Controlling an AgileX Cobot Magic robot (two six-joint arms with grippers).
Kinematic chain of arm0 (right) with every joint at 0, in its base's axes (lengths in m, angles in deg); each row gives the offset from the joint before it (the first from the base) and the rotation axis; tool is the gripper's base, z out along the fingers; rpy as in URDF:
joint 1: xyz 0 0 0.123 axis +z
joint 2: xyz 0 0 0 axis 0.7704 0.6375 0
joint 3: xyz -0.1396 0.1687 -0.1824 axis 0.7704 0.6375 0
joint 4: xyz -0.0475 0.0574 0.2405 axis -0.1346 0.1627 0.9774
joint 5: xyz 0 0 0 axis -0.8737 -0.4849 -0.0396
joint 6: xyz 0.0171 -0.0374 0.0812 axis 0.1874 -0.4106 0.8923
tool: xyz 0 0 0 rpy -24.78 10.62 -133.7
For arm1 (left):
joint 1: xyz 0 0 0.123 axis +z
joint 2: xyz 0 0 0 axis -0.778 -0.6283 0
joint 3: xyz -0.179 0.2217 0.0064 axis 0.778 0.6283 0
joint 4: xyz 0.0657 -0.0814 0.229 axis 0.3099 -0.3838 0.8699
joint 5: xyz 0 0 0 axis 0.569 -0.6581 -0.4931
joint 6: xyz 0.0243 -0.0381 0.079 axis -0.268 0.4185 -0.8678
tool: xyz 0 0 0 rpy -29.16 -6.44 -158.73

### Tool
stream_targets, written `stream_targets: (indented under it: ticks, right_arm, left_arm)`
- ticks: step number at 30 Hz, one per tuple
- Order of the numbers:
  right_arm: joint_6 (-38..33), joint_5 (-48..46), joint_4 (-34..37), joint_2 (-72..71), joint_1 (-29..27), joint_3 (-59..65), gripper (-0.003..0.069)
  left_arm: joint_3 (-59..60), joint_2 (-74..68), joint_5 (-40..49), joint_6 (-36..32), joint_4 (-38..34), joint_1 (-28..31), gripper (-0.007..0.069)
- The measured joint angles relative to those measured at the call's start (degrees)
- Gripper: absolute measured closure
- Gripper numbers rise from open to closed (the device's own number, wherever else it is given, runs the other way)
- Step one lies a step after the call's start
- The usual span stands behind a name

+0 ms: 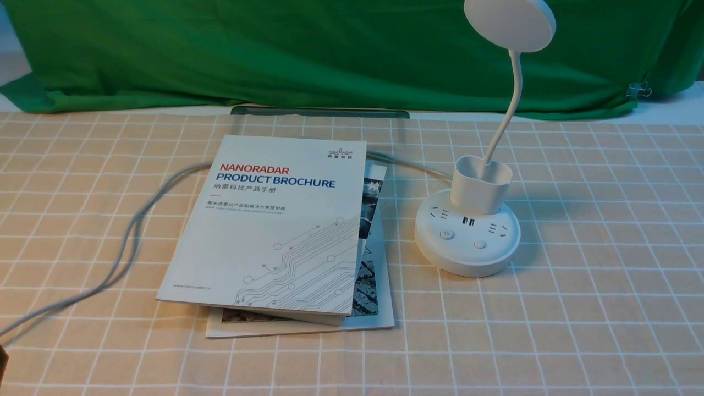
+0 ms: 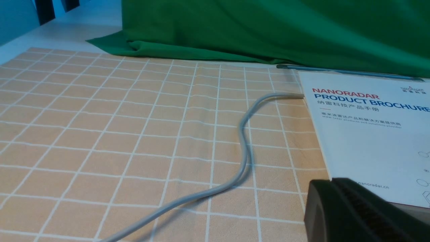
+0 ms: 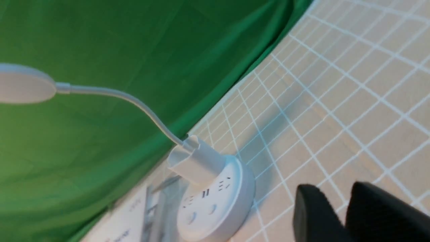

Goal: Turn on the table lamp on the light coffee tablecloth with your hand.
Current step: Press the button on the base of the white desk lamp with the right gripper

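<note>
Across the back of my front view I see a green cloth (image 1: 330, 49) draped wide, its folds dark and its lower edge gathered where the tabletop begins. Pale surface shows beyond the tablecloth at both far corners. The tablecloth (image 1: 599, 308), light coffee with a white grid, spreads over most of the tabletop and has soft creases in it.

On it, left of centre, lies a stack of brochures (image 1: 275, 220), the top one white and titled NANORADAR PRODUCT BROCHURE, set askew over the ones beneath. The table lamp (image 1: 467, 234) stands upright to the right of the stack, apart from it, its round base flat on the cloth, its bent neck rising from the cup to a disc head cut off by the frame. A grey cable (image 1: 135, 225) curves in from the left, passes under the brochures and comes out toward the lamp's base. Behind the stack, a dark green strip (image 1: 319, 112) runs along the cloth's far edge. A small metal clip (image 1: 639, 90) sits at the green cloth's right end.

My right jaws (image 3: 332, 186) stand apart with a gap between the tips, holding nothing and away from the lamp. My left jaws (image 2: 327, 181) look closed together, tips meeting, with nothing in them.
</note>
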Motion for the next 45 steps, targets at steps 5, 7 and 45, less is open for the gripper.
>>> stream_targets:
  ticks: [5, 7, 45]
  right_arm:
    - [-18.2, -2.5, 0.1, 5.1, 0.0, -9.7, 0.0617]
    - [-28.0, -4.7, 0.1, 11.3, 0.0, -16.3, 0.0629]
    - [-45.8, -38.0, -17.5, 108.2, 26.3, -80.7, 0.0629]
  left_arm:
    - [0.0, 0.0, 0.0, 0.0, 0.0, 0.0, 0.0603]
    - [0.0, 0.0, 0.0, 0.0, 0.0, 0.0, 0.0603]
    - [0.0, 0.0, 0.0, 0.0, 0.0, 0.0, 0.0603]
